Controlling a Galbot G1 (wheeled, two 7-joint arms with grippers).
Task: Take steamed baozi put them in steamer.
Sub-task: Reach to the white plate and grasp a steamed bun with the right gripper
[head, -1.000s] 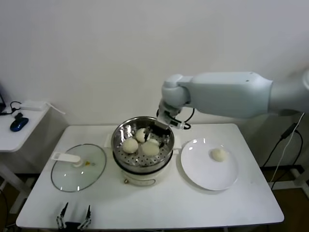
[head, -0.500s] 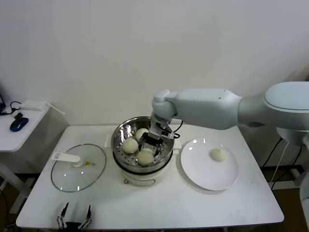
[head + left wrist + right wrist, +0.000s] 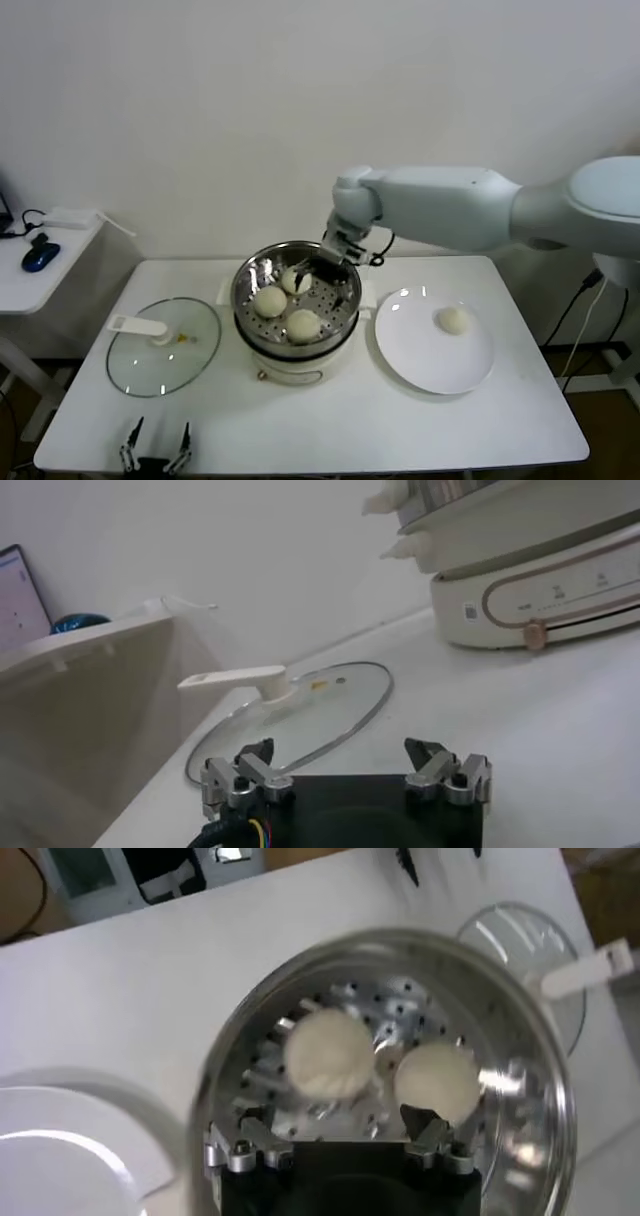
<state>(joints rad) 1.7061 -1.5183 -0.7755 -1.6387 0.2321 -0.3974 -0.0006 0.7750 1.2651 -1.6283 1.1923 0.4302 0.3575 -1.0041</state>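
Three baozi (image 3: pixel 303 324) are placed in the steamer (image 3: pixel 296 300), right gripper (image 3: pixel 322 271) is spread empty above it, last baozi (image 3: pixel 453 319) on plate (image 3: pixel 432 342) is next.

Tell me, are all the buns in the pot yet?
Almost. Three baozi sit in the steamer. The right gripper is open and empty above its far rim. One baozi on the plate is left to move. The left gripper waits open at the table's near edge.
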